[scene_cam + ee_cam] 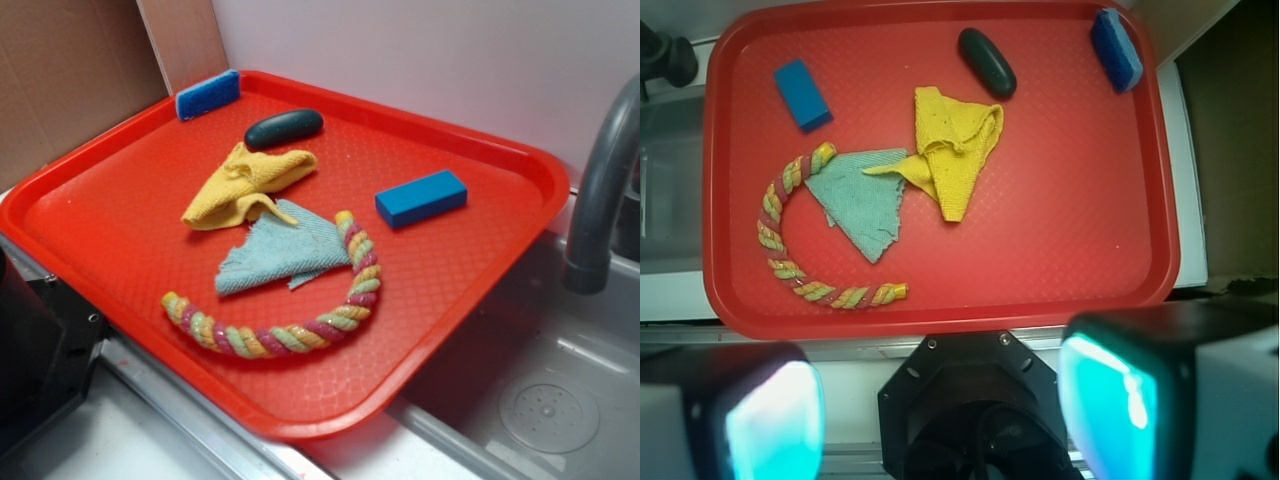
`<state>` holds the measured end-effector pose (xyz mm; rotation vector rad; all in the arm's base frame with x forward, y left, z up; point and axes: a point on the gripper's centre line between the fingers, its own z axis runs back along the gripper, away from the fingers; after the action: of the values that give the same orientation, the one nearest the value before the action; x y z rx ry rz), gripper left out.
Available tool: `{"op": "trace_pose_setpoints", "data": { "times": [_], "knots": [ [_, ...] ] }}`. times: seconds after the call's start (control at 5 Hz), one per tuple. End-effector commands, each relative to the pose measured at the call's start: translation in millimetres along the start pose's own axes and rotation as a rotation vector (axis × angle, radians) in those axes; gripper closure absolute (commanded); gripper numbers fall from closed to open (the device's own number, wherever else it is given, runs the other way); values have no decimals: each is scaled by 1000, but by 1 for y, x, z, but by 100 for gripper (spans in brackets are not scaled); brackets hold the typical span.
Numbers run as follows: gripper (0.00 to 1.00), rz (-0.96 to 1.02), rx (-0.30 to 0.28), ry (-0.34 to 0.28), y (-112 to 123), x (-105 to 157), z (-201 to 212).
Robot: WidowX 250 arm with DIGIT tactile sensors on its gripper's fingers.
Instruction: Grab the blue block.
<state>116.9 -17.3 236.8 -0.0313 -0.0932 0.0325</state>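
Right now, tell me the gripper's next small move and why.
Probably travel out over the tray toward the blue block, then descend. The open gripper hangs high off the tray's near edge, and the block lies flat and alone near the rope.

Light: bright, even, soft short shadows.
Glare: pale sheen on tray.
Blur: fingers near wrist lens, glowing cyan.

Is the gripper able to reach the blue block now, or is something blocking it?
Probably yes. The blue block lies alone on the red tray, apart from the rope and cloths, nothing on top. The gripper looks open.
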Motion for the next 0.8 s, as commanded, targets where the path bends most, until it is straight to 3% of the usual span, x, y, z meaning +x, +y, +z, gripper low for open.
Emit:
{"op": "trace_pose_setpoints", "data": {
  "times": [0.0, 0.2, 0.4, 0.6],
  "knots": [
    [0, 0, 0, 0, 0, 0, 0],
    [0, -35, 5, 74, -44, 35, -40],
    [0, -124, -57, -53, -68, 72, -67],
    [0, -136, -77, -110, -74, 103, -103]
  ]
}}
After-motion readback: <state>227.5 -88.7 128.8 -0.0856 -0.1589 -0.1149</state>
